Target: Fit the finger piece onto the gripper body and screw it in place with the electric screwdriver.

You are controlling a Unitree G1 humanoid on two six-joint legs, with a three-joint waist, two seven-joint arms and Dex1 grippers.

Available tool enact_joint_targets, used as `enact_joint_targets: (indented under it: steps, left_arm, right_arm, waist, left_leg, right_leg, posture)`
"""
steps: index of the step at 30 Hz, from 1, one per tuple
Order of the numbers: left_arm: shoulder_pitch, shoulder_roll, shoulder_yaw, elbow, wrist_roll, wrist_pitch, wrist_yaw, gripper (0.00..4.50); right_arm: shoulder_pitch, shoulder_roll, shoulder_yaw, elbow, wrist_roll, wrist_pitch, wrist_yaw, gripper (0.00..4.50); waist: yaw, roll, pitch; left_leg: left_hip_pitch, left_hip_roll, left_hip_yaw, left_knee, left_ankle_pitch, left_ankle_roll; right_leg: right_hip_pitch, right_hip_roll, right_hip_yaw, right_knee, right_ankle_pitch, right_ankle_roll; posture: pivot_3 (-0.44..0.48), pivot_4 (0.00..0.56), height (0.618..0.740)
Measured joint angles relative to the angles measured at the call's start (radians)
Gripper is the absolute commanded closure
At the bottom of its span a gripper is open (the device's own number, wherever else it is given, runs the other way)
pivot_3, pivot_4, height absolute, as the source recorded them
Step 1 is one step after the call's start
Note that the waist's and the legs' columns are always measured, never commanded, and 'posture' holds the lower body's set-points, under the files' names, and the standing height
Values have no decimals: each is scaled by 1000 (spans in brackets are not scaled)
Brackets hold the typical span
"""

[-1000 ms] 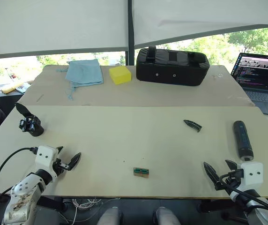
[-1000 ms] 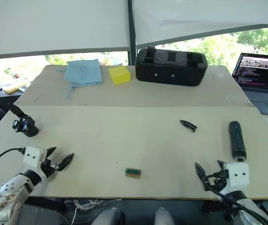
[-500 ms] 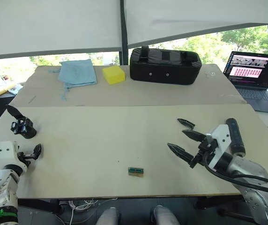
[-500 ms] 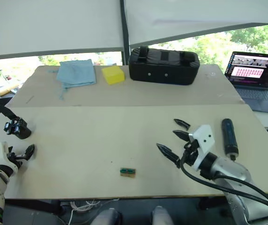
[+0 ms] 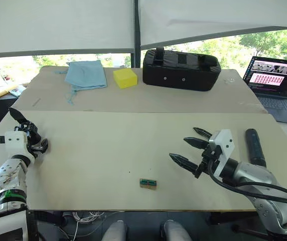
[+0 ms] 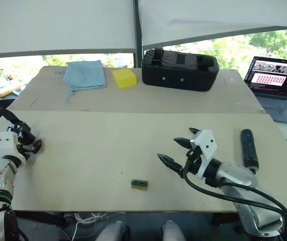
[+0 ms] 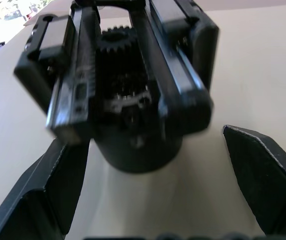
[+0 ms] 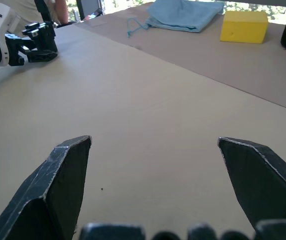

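Two tan tables (image 5: 133, 145) butt end to end. On the far one stand a large black case (image 5: 181, 69), a folded blue cloth (image 5: 86, 75) and a yellow block (image 5: 125, 78); an open laptop (image 5: 276, 80) sits at the far right, its screen text too small to read.

On the near table, the electric screwdriver (image 5: 252, 146) lies at the right edge, just beyond the right arm. The right gripper (image 5: 189, 151) hovers over the board with jaws spread wide and empty; the right wrist view shows bare tabletop between its fingertips (image 8: 65, 165). The finger piece (image 5: 202, 132) lies flat just beyond that gripper, partly masked by it.

At the left edge, the gripper body (image 7: 128, 95) sits between the parted fingers of the left gripper (image 5: 35, 146), which bracket it without visibly closing; whether either pad already touches the housing cannot be settled from the blurred left wrist view. A small green component (image 5: 148, 183) lies near the front edge, well apart from both arms.

The step in hand appears to be securing both parts. The left jaws should close squarely on the body's flanks, clear of the exposed gear; the right gripper must reach beyond its present hover to pinch the finger piece by its edges.

No brand or label is legible.
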Motion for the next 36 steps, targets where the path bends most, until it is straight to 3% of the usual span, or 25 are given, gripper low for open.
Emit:
enact_joint_targets:
  steps: [6, 9, 11, 12, 22, 24, 29, 33, 36]
  left_arm:
    - [-73, 1, -18, 89, 29, -31, 32, 68]
    - [-106, 1, -21, 119, 37, -46, 54, 895]
    - [-123, 5, -24, 127, 47, -67, 56, 1932]
    - [-128, 5, -32, 131, 50, -71, 52, 2129]
    - [-122, -31, -34, 114, 28, -111, -29, 2075]
    - [-100, -82, -35, 38, 10, -104, -68, 2075]
    - [60, -264, -110, -403, -73, 50, -124, 2075]
    - [248, -474, -298, -854, -57, 225, -15, 2075]
    - [319, -548, -412, -1001, -14, 292, 26, 2075]
  right_arm:
    - [4, -4, 0, -1, 0, 0, -9, 0]
    - [7, -6, 0, -5, -1, 0, -9, 0]
    - [14, -11, 0, -12, 0, 0, -10, 0]
    - [16, -11, 0, -13, 0, 0, -11, 0]
    - [42, -20, -5, -15, 0, 0, -10, 0]
    - [49, -28, -5, -17, -1, 0, -10, 0]
    - [71, -35, -17, -29, 0, 0, -10, 0]
    - [89, -35, -6, -52, -20, -2, -20, 0]
    - [99, -20, 3, -92, -21, -1, -47, 0]
  waist:
    - [3, -2, 1]
    - [6, -4, 2]
    - [9, -4, 3]
    - [9, -4, 3]
    - [15, -5, 3]
    - [19, -5, 3]
    - [14, -5, 3]
    - [10, -5, 3]
    - [7, -5, 3]
  left_leg:
    - [0, -1, 0, 0, 0, 0]
    - [-1, -1, 0, 1, 0, 0]
    - [-1, -1, 0, 1, 0, 0]
    - [-1, -2, 0, 1, 0, 0]
    - [-3, -6, -1, 3, 0, 0]
    - [-4, -7, -1, 5, 0, 0]
    - [-14, -10, -6, 13, 0, 0]
    - [-19, -15, -5, 15, -2, 3]
    - [-20, -14, -3, 15, -2, 3]
  right_leg:
    - [0, 0, -1, 0, 0, 0]
    - [0, 0, -1, 0, 0, 0]
    - [0, -1, -1, 0, 0, 0]
    - [0, -1, -1, 0, 0, 0]
    - [0, -5, -2, 1, 1, 1]
    - [0, -7, -2, 0, 1, 4]
    - [-5, -13, 1, -1, 6, 12]
    - [-7, -16, 5, -5, 10, 18]
    - [-13, -13, 9, -2, 10, 17]
  posture:
    - [0, 150, 740]
    - [0, 150, 740]
    - [0, 150, 740]
    - [0, 150, 740]
    - [0, 150, 740]
    - [0, 150, 740]
    - [0, 150, 740]
    - [0, 150, 740]
    - [0, 150, 740]
